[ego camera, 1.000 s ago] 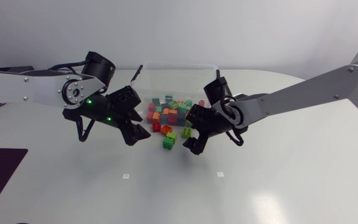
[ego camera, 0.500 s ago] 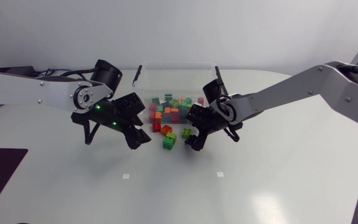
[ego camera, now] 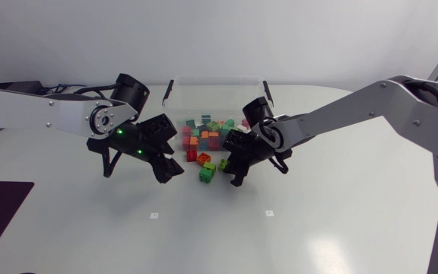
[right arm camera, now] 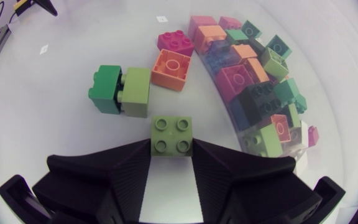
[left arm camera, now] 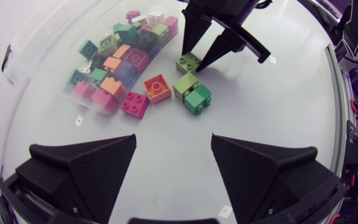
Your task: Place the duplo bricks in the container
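Right gripper (right arm camera: 172, 148) pinching a lime 2x2 duplo brick (right arm camera: 172, 134) | left gripper (left arm camera: 174, 146) spread, above the table (left arm camera: 166, 180), near loose bricks (left arm camera: 157, 88) | clear container (ego camera: 175, 85) holds mixed bricks

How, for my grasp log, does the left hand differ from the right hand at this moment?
The left hand has its fingers spread wide with nothing between them; the right hand is closed on a light green brick. The left hand hangs short of the magenta brick ahead of it; the right hand is right at its brick, with the orange brick just ahead. Both are matte black with two wedge-shaped fingers.
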You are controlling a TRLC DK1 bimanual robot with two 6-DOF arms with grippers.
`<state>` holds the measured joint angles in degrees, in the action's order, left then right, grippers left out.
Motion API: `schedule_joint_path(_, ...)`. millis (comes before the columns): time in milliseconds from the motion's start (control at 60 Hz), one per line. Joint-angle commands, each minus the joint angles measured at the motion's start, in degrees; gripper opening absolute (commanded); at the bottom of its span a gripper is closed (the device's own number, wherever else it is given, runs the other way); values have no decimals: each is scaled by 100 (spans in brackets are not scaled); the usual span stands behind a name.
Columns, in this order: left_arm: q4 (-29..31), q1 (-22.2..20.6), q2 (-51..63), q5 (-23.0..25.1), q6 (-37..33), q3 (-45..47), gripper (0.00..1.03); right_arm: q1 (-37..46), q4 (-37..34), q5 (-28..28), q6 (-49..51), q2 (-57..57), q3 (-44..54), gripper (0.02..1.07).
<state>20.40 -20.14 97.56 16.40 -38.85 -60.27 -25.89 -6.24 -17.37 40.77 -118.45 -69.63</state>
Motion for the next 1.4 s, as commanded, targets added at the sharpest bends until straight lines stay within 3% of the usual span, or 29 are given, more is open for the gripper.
schedule_joint_path(0,-54,-60,-18,3,-52,200,84,-13,-193,5,115,147,309,24)
schedule_joint_path(200,-362,-86,193,3,-44,226,84,110,-299,-118,71,1237,1021,24)
schedule_joint_path(417,-450,-491,501,56,18,182,88,225,-369,-153,-210,2450,1531,24)
schedule_joint_path(583,-441,-842,773,109,888,-117,88,418,-554,-294,-386,3171,1628,24)
schedule_joint_path(1000,869,-1264,1573,-972,2725,-1786,92,1025,-422,-707,-729,3830,1698,24)
schedule_joint_path(1383,1423,-1361,2136,-1192,3454,-2323,91,1420,-519,-1006,-887,4208,1408,24)
